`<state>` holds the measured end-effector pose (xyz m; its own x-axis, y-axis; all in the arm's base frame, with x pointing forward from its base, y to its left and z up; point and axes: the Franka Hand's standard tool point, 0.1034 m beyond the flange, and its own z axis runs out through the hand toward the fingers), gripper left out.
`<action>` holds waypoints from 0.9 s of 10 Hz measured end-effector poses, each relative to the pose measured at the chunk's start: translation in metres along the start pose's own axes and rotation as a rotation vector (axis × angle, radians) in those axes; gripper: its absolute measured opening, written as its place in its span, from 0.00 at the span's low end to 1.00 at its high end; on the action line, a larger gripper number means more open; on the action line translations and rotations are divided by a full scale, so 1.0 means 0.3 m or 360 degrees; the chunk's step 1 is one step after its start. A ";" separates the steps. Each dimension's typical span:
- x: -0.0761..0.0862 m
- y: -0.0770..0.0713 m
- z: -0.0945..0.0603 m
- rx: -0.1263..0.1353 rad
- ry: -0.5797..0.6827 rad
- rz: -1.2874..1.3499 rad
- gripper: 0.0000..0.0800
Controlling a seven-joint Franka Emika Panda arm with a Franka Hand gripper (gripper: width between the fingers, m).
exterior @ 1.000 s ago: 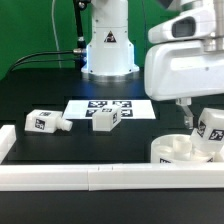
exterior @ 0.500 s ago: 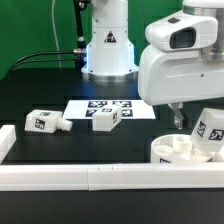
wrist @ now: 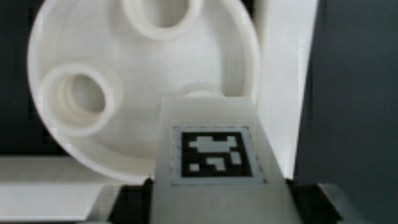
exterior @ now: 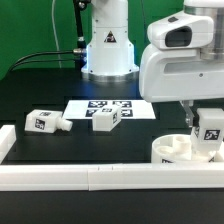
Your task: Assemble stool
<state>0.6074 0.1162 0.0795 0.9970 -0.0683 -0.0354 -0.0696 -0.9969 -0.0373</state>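
Now the gripper (exterior: 204,122) is clamped on one stool leg (exterior: 211,131), its jaws closed against the blocky end that carries a black-and-white tag. In the wrist view that leg (wrist: 214,150) sits squarely between the two dark fingers (wrist: 121,206), tag facing the camera, with the round seat (wrist: 151,95) and two of its holes just beyond it. From the exterior view the seat (exterior: 178,149) lies on the table (exterior: 40,90) at that view's right, just behind the long white rail (exterior: 100,176), and the held leg stands at the seat's rim; whether it touches the seat I cannot tell. A second leg (exterior: 45,122) lies on the black tabletop toward the exterior view's left. A third leg (exterior: 107,119) rests at the front edge of the marker board (exterior: 90,104), well apart from the seat.
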 end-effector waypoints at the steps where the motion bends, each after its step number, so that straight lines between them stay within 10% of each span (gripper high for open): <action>1: 0.001 0.001 0.000 0.0006 0.0038 0.0123 0.42; 9: -0.014 0.014 0.002 0.0111 0.0066 0.1438 0.42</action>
<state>0.6028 0.1123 0.0788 0.5620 -0.8259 -0.0448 -0.8264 -0.5583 -0.0734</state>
